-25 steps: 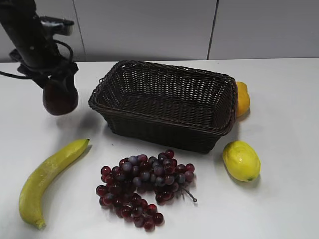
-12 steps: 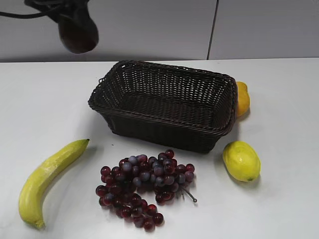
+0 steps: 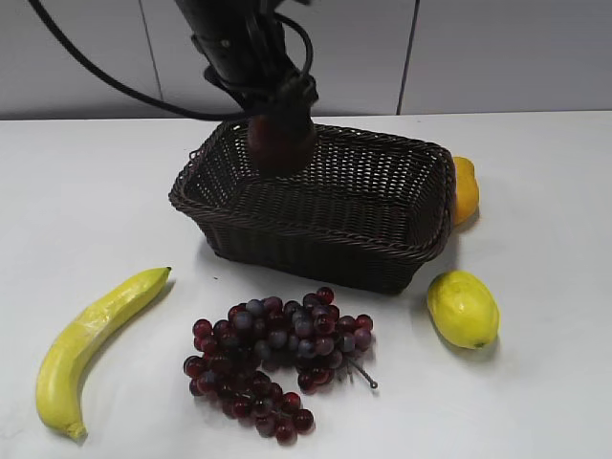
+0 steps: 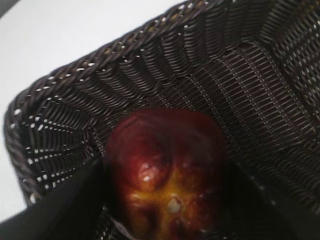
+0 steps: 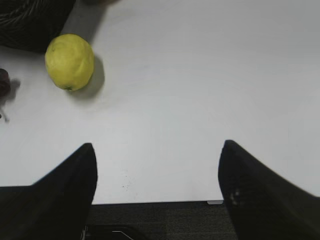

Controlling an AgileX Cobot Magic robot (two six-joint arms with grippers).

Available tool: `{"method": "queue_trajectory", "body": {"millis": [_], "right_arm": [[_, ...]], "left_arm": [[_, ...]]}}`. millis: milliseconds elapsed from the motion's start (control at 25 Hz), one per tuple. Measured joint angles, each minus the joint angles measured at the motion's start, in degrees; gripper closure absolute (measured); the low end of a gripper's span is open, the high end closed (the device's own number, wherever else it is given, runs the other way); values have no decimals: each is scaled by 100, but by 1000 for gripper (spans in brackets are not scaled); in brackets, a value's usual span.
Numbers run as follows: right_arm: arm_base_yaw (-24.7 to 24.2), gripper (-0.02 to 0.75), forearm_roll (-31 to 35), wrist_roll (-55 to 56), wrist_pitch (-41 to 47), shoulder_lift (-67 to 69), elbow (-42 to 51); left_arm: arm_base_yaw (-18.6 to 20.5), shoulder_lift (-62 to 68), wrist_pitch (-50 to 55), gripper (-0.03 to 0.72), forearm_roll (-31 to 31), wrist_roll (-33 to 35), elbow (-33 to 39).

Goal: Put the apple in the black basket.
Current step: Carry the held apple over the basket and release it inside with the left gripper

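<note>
Left gripper (image 3: 279, 122): you see it reaching in from the top of the exterior view, its two dark fingers (image 4: 60, 205) clamped on either side of the apple
Apple (image 3: 280, 142): your task fruit, dark red with a yellowish patch near its dimpled end, hangs in that grip over the left rear part of the basket; in the left wrist view (image 4: 167, 172) woven floor and a corner wall show behind it, and you cannot tell whether it touches the weave
Black basket (image 3: 421, 244): it sits on the white table (image 3: 535, 382), long side across the exterior view, braided rim up, nothing lying on the part of its floor you can see
Right gripper (image 5: 157, 175): your right wrist camera shows its two dark fingers spread wide apart over bare table, nothing between them; it does not appear in the exterior view
Lemon (image 3: 463, 308): lying just off the basket's front right corner, clear of it; the same fruit shows upper left in the right wrist view (image 5: 69, 61)
Orange fruit (image 3: 465, 189): tucked against the basket's right end, partly hidden behind the rim
Grapes (image 3: 274, 356): a dark red bunch lying in front of the basket, apart from it
Banana (image 3: 91, 346): yellow-green, lying at a slant at the front left, well apart from the basket
</note>
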Motion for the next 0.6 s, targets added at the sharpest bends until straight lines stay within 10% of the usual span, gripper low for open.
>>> {"method": "queue_trajectory", "body": {"millis": [600], "right_arm": [[0,165,0,0,0,0,0]], "left_arm": [[114,1059,-142,133,-533,0,-37]]}}
